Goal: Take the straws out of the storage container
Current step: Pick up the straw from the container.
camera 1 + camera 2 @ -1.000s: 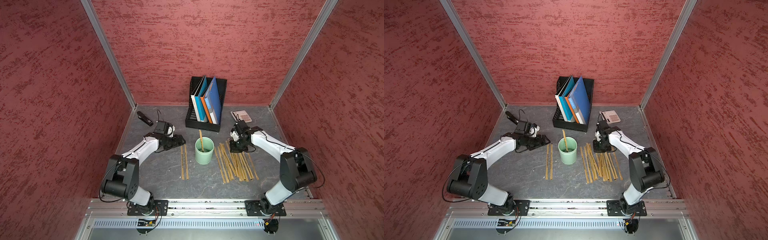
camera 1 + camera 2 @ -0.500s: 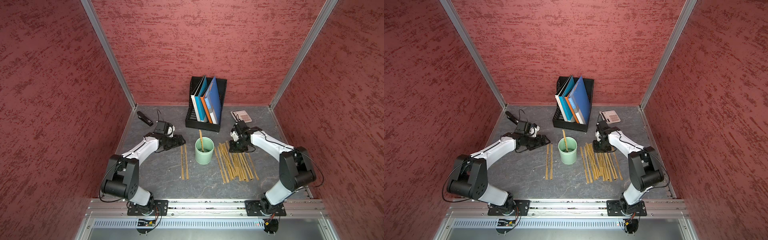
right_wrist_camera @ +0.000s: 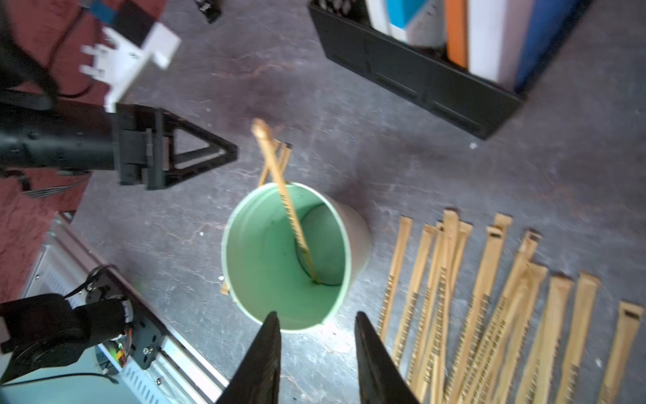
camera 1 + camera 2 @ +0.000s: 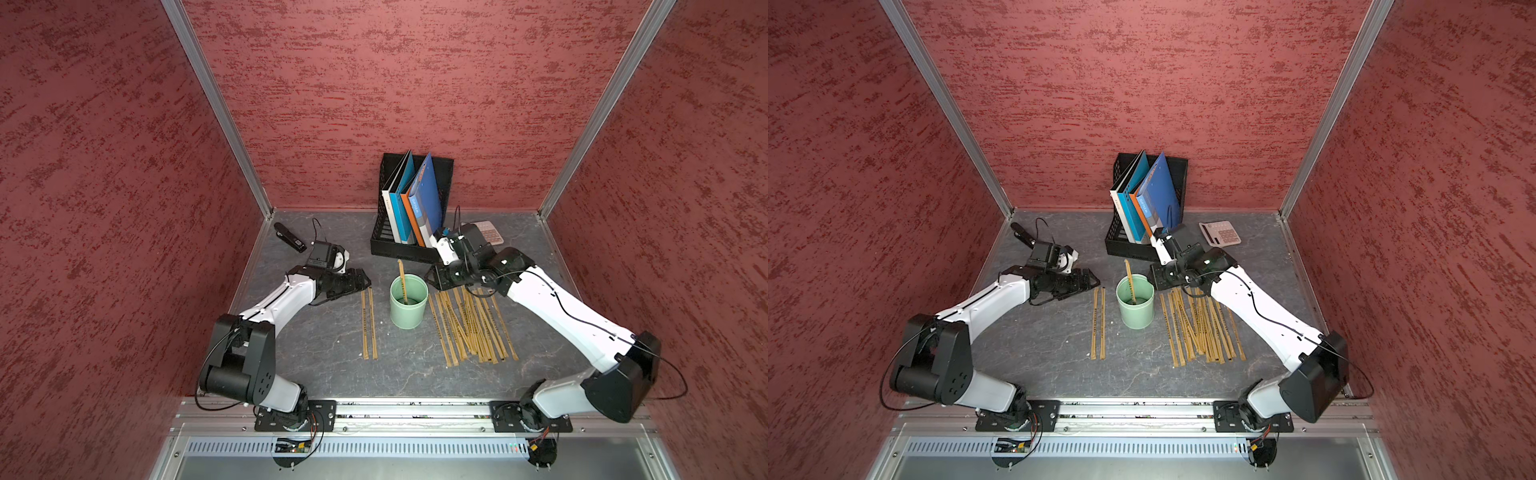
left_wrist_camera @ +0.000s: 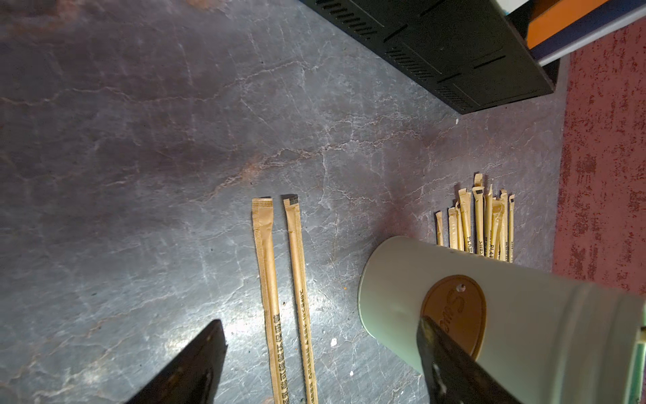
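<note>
**Left gripper** (image 4: 365, 281): My jaws stand wide apart and hold nothing. In both top views I sit low over the table (image 4: 324, 345), left of centre and just left of the cup (image 4: 409, 318). In the left wrist view my fingers (image 5: 195, 367) frame a pair of straws (image 5: 283, 280) lying flat and parallel.

**Right gripper** (image 3: 316, 313): My jaws stand at a narrow gap and hold nothing. In a top view I am at centre frame (image 4: 432, 279), just right of the cup rim. I cannot tell whether I touch it.

**Cup:** It stands upright at centre frame. One straw (image 4: 402, 282) is inside, leaning on the far rim, with its top end above the rim.

**Other straws:** The pair lies left of the cup. A fan of straws (image 4: 471, 328) lies right of it, partly overlapping.

**Background:** The file holder (image 4: 388, 249) stands above the cup in the frame.
</note>
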`<state>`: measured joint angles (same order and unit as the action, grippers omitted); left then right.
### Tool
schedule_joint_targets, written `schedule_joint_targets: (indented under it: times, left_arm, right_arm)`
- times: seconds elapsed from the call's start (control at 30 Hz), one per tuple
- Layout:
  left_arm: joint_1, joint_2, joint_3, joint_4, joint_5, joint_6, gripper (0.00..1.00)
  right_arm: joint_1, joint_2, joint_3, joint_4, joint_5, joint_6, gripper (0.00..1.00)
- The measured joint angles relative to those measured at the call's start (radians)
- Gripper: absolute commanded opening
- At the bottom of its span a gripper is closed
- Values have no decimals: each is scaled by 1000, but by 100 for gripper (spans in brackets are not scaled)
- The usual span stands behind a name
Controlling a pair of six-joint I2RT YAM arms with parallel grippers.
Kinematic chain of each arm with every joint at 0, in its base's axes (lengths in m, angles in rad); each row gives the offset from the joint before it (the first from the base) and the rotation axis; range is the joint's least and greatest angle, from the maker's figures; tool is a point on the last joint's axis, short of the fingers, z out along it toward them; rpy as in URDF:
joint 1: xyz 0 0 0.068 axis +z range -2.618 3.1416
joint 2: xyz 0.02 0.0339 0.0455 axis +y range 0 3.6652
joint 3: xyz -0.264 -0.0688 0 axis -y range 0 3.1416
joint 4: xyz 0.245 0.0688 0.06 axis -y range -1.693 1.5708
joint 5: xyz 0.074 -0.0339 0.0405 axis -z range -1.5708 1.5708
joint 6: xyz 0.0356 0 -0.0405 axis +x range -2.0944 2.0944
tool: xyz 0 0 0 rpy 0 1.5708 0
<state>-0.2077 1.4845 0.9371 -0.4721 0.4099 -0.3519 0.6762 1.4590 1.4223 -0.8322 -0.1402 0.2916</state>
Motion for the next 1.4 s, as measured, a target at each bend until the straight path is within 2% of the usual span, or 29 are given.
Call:
schedule_joint_targets:
  times: [0.2,0.43,1.13,1.4]
  left_arm:
    - [0,0,-1,0,0,0,86]
    - [1,0,-8,0,0,0,86]
    - [7,0,-19,1,0,1,86]
    - [13,0,-22,0,0,1,86]
  right_arm:
    - [65,132,76,22,18,4,36]
    - [82,264,156,-15,41,4,36]
    - [82,397,191,-87,73,5,32]
    - [82,414,191,-69,65,11,22]
